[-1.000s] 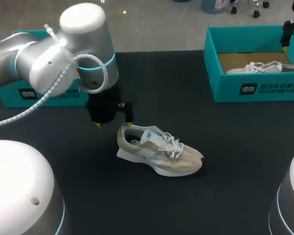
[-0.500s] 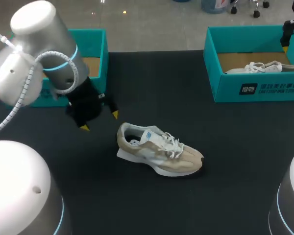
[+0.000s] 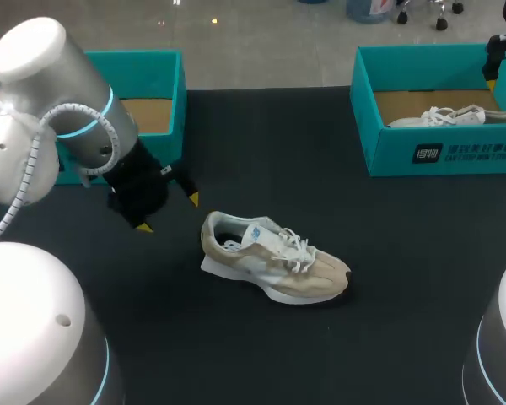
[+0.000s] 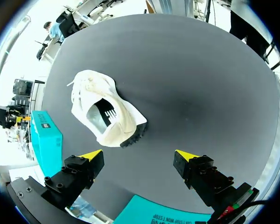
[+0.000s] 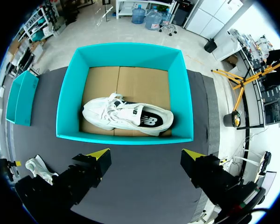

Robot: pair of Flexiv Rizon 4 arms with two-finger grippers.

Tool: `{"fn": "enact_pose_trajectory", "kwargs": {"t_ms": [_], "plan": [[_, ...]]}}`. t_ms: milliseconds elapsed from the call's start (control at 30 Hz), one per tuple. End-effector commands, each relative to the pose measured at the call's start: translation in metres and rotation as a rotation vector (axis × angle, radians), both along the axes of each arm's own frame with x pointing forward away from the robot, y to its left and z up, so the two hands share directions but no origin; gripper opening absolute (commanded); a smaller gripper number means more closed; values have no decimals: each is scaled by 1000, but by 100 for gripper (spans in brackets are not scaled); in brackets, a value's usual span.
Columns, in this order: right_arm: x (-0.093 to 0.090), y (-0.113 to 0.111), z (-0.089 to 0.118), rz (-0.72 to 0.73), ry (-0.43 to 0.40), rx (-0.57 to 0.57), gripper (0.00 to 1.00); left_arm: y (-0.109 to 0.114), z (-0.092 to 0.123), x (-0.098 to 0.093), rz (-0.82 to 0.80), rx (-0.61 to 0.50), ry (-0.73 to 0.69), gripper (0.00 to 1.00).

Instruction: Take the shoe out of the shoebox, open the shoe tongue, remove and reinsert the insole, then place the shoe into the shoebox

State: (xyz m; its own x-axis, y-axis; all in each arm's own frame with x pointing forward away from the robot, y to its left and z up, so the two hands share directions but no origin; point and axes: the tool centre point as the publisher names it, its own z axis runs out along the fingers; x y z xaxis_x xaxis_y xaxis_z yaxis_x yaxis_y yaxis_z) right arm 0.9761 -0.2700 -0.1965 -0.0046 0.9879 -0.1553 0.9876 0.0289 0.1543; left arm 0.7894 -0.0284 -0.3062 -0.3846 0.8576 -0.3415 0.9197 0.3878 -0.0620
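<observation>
A beige and white shoe (image 3: 270, 257) lies on its sole on the black table, toe toward the right; its opening shows the insole inside (image 4: 102, 112). My left gripper (image 3: 169, 213) hangs open to the left of the heel, clear of it. In the left wrist view the shoe (image 4: 105, 109) lies ahead of the left gripper (image 4: 139, 154), with nothing between the fingers. My right gripper (image 5: 146, 153) is open above the right teal shoebox (image 5: 126, 139), which holds a second, white shoe (image 5: 126, 116). That shoebox (image 3: 438, 156) stands at the back right.
Another teal shoebox (image 3: 164, 84) stands at the back left, behind my left arm, with only its brown floor showing. The beige shoe (image 5: 39, 168) also shows off to the side of the right gripper.
My left arm has pulled back to the left, away from the shoe's heel, with its gripper open throughout. The shoe has stayed where it was.
</observation>
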Motion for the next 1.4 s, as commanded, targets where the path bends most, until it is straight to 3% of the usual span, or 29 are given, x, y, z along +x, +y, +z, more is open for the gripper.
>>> {"fn": "enact_pose_trajectory", "kwargs": {"t_ms": [33,300,567,967,1400], "plan": [[-1,0,0,-1,-2,0,100,19,6,-6,211,-207,228,100],[-1,0,0,-1,-2,0,100,35,15,-11,370,-349,491,100],[-1,0,0,-1,-2,0,100,58,4,-12,537,-520,654,100],[-1,0,0,-1,-2,0,100,69,1,-14,686,-719,671,100],[-1,0,0,-1,-2,0,100,70,2,-17,687,-734,702,100]]}}
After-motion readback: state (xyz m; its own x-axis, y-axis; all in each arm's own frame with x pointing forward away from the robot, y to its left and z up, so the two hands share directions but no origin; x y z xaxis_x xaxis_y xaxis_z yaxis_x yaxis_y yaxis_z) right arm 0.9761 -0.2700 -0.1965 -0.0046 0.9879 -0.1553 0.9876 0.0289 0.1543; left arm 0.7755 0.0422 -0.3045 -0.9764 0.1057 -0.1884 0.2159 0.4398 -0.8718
